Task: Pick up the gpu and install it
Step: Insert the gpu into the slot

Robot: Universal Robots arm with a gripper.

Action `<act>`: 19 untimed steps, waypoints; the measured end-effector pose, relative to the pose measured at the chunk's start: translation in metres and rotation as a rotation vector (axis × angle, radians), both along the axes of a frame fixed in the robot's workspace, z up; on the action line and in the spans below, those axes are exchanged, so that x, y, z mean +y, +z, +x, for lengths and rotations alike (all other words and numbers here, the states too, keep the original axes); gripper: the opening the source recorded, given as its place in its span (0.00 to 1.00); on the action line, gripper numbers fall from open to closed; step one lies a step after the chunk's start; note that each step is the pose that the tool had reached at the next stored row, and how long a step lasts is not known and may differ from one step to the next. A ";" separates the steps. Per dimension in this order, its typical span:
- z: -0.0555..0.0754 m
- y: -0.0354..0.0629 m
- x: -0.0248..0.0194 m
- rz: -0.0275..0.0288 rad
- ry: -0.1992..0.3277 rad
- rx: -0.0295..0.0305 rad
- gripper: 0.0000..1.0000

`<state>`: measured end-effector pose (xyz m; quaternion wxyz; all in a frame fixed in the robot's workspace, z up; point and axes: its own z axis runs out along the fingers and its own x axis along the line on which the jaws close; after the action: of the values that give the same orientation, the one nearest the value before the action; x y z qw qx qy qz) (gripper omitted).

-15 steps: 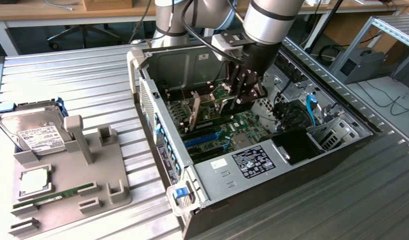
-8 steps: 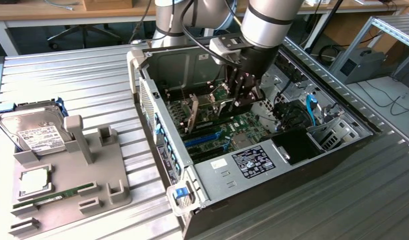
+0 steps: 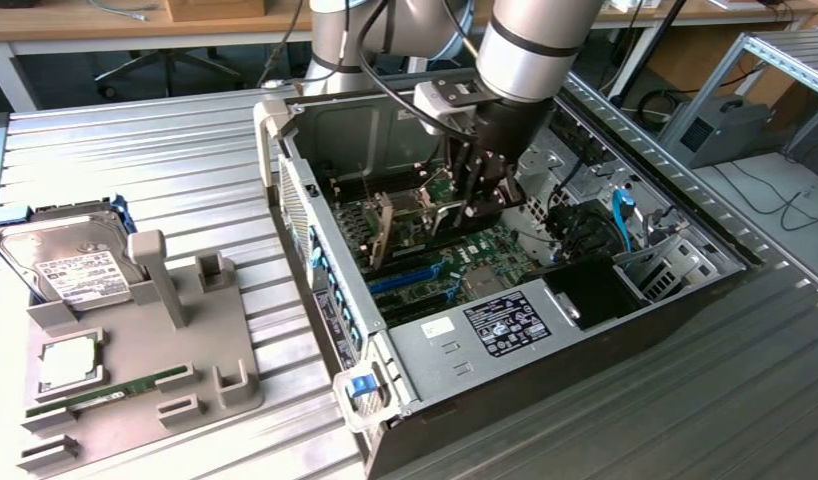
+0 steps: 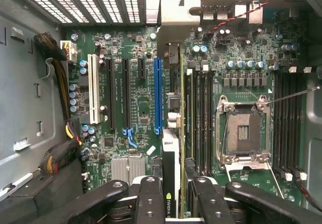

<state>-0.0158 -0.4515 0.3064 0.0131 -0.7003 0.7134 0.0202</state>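
Misalignment heads your risk list. The black two-fingered gripper (image 4: 173,204) is clamped on the gpu (image 4: 170,153), a flat green circuit card seen edge-on with a silver end bracket. You have it deep inside the open black-and-silver computer case (image 3: 436,350) at the centre of the exterior view.

In the wrist view the card's edge runs just beside the long blue expansion slot (image 4: 158,95). I cannot tell whether it is seated.

- If the card sits tilted in the grip, its edge could land on the green board beside the slot rather than in it.
- The bracket could catch on the case's rear wall.
- A thin red-and-black wire (image 4: 246,12) lies near the bracket end and might snag.
- The open silver CPU socket (image 4: 244,133) is near; a sideways slip could damage it.

Outside the case, at the exterior view's lower left, a grey holder tray (image 3: 229,345) carries a silver hard drive with white label (image 3: 69,265) and a narrow green RAM stick (image 3: 116,388). Both are well apart and obstruct nothing.
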 end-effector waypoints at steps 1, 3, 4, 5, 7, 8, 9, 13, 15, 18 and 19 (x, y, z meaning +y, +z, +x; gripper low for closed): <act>-0.001 -0.0011 0.0000 -0.0002 0.000 0.0000 0.27; -0.002 -0.0030 0.0000 -0.0001 0.000 0.0000 0.27; -0.002 -0.0036 0.0000 -0.0002 0.000 0.0000 0.27; -0.002 -0.0036 0.0000 -0.0005 0.000 0.0001 0.27; -0.002 -0.0038 0.0000 -0.0003 0.000 0.0001 0.27; -0.002 -0.0038 0.0000 -0.0002 0.000 0.0001 0.27; -0.002 -0.0038 0.0000 -0.0002 0.000 0.0000 0.27; -0.002 -0.0056 0.0000 -0.0002 0.000 0.0000 0.27; -0.002 -0.0073 0.0000 -0.0002 0.000 0.0001 0.27; -0.002 -0.0097 0.0000 -0.0002 0.000 0.0000 0.27; -0.002 -0.0105 0.0000 -0.0002 0.000 0.0001 0.27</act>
<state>-0.0181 -0.4515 0.2960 0.0130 -0.7003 0.7134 0.0201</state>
